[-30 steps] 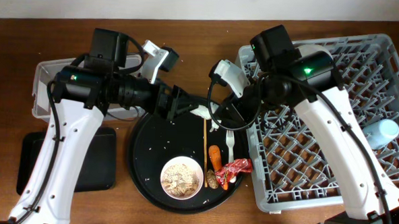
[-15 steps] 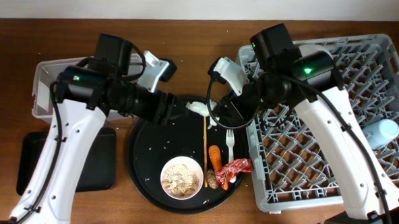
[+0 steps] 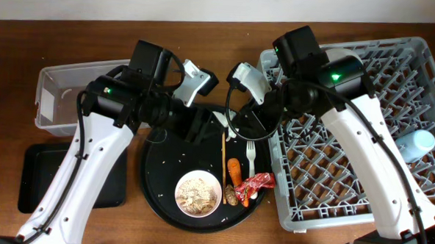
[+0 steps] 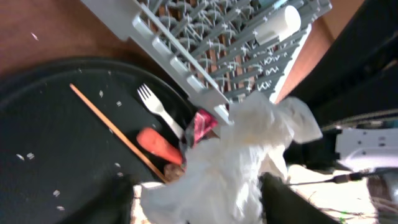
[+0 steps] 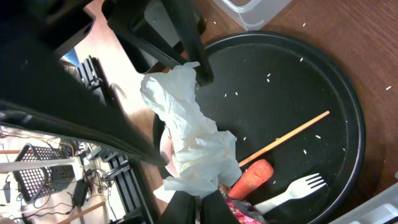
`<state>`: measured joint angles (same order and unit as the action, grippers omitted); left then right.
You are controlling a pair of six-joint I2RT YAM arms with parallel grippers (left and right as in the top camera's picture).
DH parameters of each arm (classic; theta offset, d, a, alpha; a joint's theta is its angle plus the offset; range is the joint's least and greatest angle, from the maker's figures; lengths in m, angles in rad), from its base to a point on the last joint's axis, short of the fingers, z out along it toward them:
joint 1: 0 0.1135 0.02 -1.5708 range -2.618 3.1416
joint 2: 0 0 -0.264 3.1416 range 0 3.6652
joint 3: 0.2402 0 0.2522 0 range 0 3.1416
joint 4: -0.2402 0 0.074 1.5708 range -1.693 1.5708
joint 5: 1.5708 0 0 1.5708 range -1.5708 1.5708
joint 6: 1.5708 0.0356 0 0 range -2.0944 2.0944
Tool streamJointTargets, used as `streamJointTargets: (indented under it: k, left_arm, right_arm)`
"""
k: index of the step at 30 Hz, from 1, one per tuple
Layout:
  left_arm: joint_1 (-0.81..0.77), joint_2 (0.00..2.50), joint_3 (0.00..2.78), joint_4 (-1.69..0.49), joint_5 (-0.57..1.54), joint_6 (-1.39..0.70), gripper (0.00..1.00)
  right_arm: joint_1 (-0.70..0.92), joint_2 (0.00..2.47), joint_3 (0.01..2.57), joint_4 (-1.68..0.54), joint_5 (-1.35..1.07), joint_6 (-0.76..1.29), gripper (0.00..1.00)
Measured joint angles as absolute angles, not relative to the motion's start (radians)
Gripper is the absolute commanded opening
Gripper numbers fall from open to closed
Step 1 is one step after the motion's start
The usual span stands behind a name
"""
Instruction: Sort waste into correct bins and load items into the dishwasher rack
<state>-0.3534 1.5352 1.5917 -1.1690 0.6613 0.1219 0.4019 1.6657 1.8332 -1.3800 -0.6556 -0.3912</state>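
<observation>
The white tissue point(image 3: 219, 120) hangs over the far part of the round black tray point(image 3: 156, 180), stretched between the two grippers. The right gripper point(image 5: 198, 210) is closed tight on one end of it. The other end lies between the jaws of the left gripper point(image 4: 196, 202), which stand partly open on either side of the tissue; I cannot tell whether they press on it. Below the tissue, on the right half of the tray, lie the chopstick point(image 3: 223, 155), the fork point(image 3: 250, 156), the carrot piece point(image 3: 234, 169) and the red wrapper point(image 3: 255, 184), with the bowl point(image 3: 176, 191) of rice scraps point(image 3: 197, 195) at the near edge. The rack point(image 3: 362, 180) stands just right of the tray, with a blue cup point(image 3: 416, 143) lying in its right side. The clear tub point(image 3: 57, 93) and the flat black tray point(image 3: 35, 180) sit on the bench point(image 3: 207, 33) at the far left and near left, well apart from the tissue.
</observation>
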Motion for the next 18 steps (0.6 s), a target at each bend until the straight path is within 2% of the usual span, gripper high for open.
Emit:
streamJointTargets:
  k: [1, 2, 8, 9, 10, 11, 12, 13, 18]
  left_arm:
    - [-0.353, 1.535, 1.592, -1.161, 0.661, 0.124, 0.34]
    - [-0.353, 1.535, 1.592, -1.158, 0.661, 0.123, 0.28]
    - [-0.36, 1.535, 1.592, -1.158, 0.665, 0.119, 0.05]
    - [-0.361, 1.535, 1.592, -1.158, 0.665, 0.122, 0.01]
    - [-0.361, 1.535, 1.592, -1.158, 0.665, 0.121, 0.0]
    - [-0.361, 1.535, 1.592, -1.158, 0.665, 0.119, 0.01]
    - [-0.361, 1.535, 1.592, -1.158, 0.665, 0.121, 0.01]
    - [-0.361, 1.535, 1.592, -1.158, 0.665, 0.12, 0.0]
    - [-0.361, 1.535, 1.592, -1.16, 0.629, 0.12, 0.0]
  right_arm:
    - [0.402, 1.666, 1.833, -1.38, -0.656, -0.392, 0.04]
    - [0.402, 1.666, 1.833, -1.38, -0.656, -0.392, 0.04]
    - [0.402, 1.666, 1.833, -1.38, -0.656, -0.392, 0.05]
    - [0.402, 1.666, 1.833, -1.38, -0.656, -0.392, 0.12]
    - [0.402, 1.666, 1.833, -1.38, -0.656, -0.392, 0.29]
    - [0.402, 1.666, 1.833, -1.38, -0.655, -0.393, 0.48]
    - [0.402, 1.666, 1.833, -1.38, -0.656, -0.389, 0.82]
    - [0.402, 1.666, 1.833, -1.38, -0.656, -0.388, 0.97]
    - [0.389, 1.666, 1.834, -1.391, -0.655, -0.389, 0.98]
